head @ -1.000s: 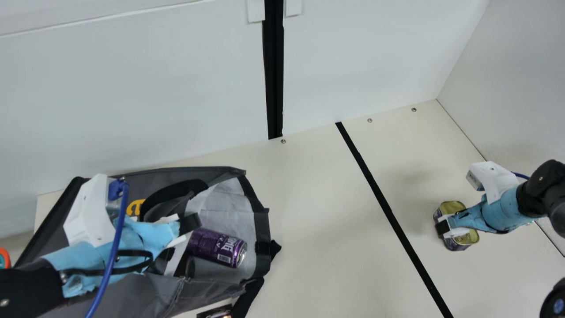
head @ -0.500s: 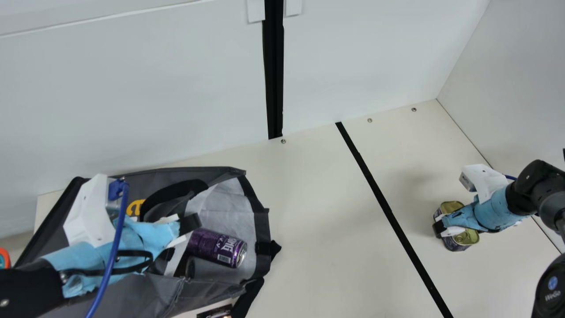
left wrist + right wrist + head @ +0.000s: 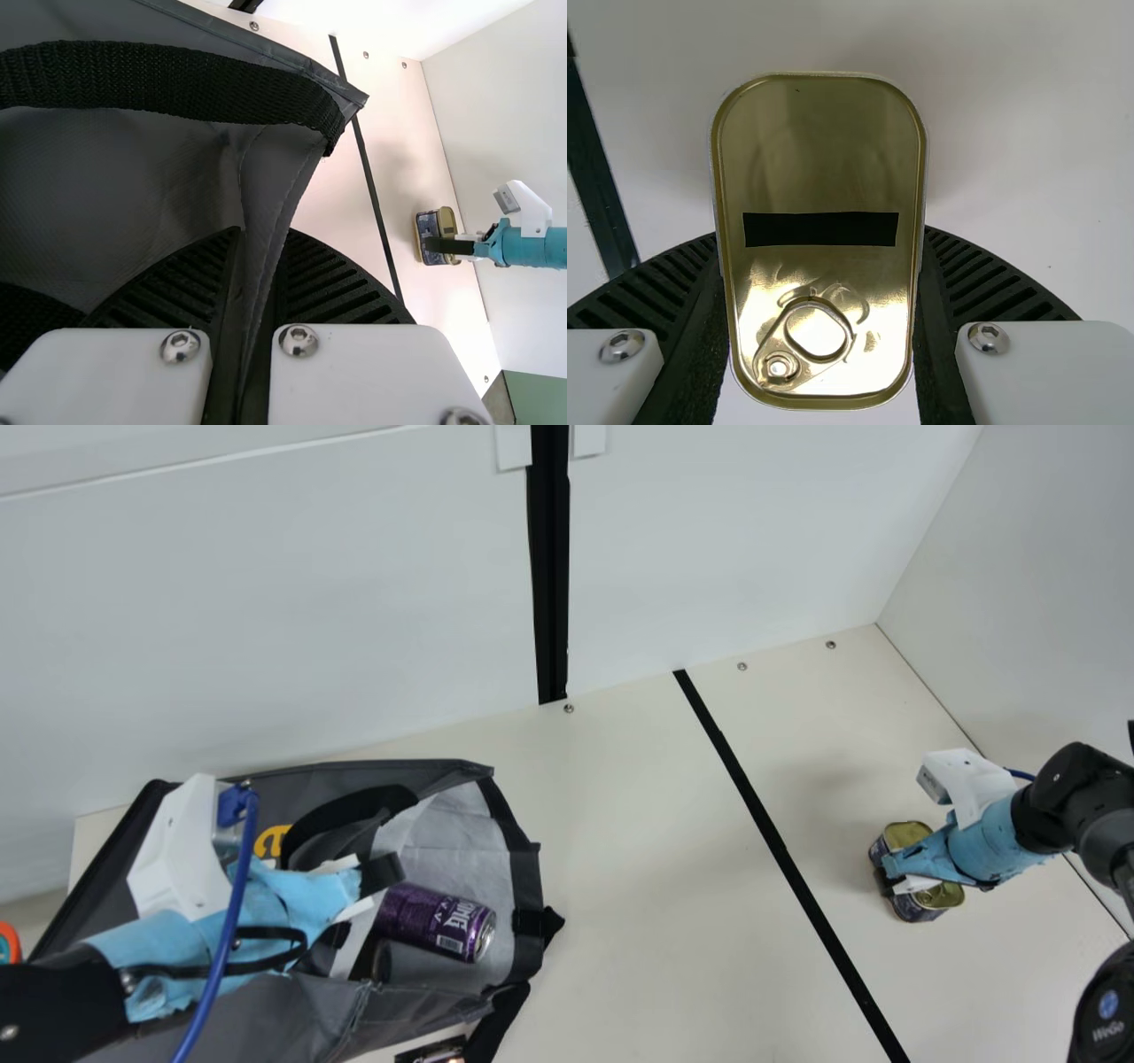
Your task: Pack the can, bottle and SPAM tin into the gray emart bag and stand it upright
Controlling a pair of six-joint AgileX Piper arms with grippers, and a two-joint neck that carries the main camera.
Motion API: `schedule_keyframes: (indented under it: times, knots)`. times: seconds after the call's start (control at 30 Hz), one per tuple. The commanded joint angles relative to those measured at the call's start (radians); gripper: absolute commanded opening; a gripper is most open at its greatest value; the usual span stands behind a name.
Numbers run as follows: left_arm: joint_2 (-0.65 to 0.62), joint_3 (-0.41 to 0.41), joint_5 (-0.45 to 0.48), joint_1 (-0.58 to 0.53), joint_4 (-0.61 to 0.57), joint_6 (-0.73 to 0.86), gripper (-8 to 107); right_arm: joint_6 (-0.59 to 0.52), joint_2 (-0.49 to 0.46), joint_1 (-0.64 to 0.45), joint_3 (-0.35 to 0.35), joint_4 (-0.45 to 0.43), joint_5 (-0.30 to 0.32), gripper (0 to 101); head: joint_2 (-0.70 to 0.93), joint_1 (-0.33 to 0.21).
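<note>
Main view: the SPAM tin is gripped by the right gripper; the gray emart bag is pinched by the left gripper, the can lying inside just beyond its fingertips.

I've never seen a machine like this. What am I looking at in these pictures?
It is a robot with two arms at a cream table. The main picture comes from a camera on its neck, between the arms; the other two come from cameras on each wrist.

The left gripper pinches fabric at the edge of the gray bag, which lies on its side with its mouth open. A purple can lies inside. On the far side of the black line, the right gripper holds the SPAM tin between its two fingers. I can't tell whether the tin touches the table.
</note>
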Motion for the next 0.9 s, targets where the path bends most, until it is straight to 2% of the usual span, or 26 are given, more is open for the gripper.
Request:
schedule_keyframes:
  times: [0.0, 0.4, 0.87]
  knots:
    - [0.000, 0.000, 0.000, 0.000, 0.000, 0.000, -8, -0.005, -0.017, 0.005, 0.005, 0.008, 0.004, 0, -0.001, -0.023]
    - [0.000, 0.000, 0.000, 0.000, 0.000, 0.000, -8, 0.017, -0.144, 0.082, 0.058, 0.014, 0.030, 0, -0.001, -0.023]
    - [0.000, 0.000, 0.000, 0.000, 0.000, 0.000, -8, 0.035, -0.291, 0.221, 0.079, 0.024, 0.106, 0, -0.001, -0.023]
